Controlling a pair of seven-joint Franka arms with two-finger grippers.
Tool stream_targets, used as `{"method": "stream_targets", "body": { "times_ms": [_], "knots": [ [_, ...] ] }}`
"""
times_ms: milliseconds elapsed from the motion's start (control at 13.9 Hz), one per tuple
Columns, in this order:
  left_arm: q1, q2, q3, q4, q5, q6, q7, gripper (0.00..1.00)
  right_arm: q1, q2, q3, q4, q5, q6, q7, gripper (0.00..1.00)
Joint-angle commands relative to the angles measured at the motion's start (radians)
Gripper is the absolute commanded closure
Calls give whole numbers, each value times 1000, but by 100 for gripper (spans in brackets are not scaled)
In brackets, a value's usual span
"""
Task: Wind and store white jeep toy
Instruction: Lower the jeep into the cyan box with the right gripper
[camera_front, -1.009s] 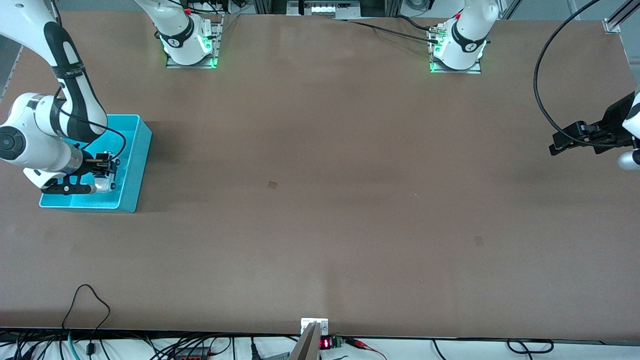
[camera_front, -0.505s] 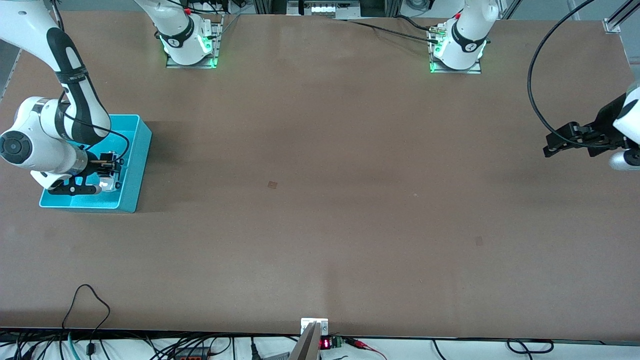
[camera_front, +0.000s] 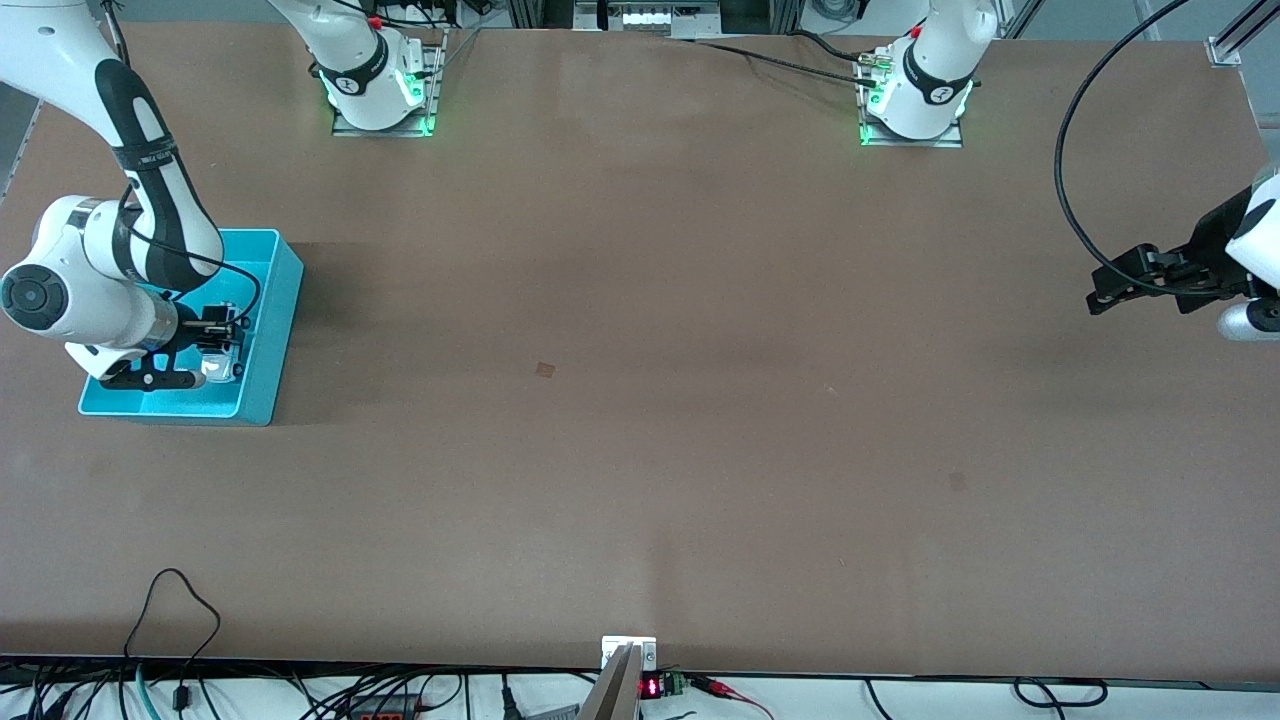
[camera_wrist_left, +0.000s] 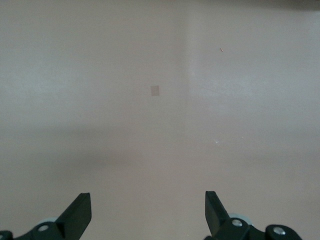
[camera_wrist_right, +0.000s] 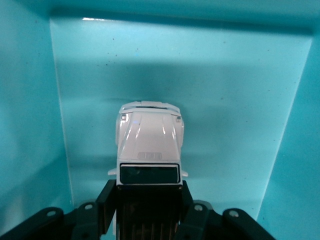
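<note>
Inside the turquoise bin (camera_wrist_right: 40, 125), the white jeep toy (camera_wrist_right: 149, 145) was clamped between the closed jaws of the right gripper (camera_front: 222, 345), above the bin's floor at the right arm's end of the brown tabletop (camera_front: 640, 400). The left gripper (camera_front: 1105, 290) was held over bare tabletop at the left arm's end, jaws spread wide and empty. Cables (camera_front: 180, 600) were draped along the tabletop's near edge.

Small white plastic jeep toy (camera_wrist_right: 149, 142) with black roof, dark windscreen. Turquoise rectangular plastic bin (camera_front: 274, 330). Plain brown flat table (camera_front: 640, 400).
</note>
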Motion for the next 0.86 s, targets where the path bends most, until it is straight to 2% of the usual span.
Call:
{"method": "stream_targets", "body": {
  "times_ms": [0,793],
  "knots": [
    [3,-14,4,-15,-17,12,12,0,-25,-1,19,-1,-9,8,1,96],
    [4,-22,1,-16,-16,11,12,0,-28,8,19,-2,-7,8,3,96]
  ]
}}
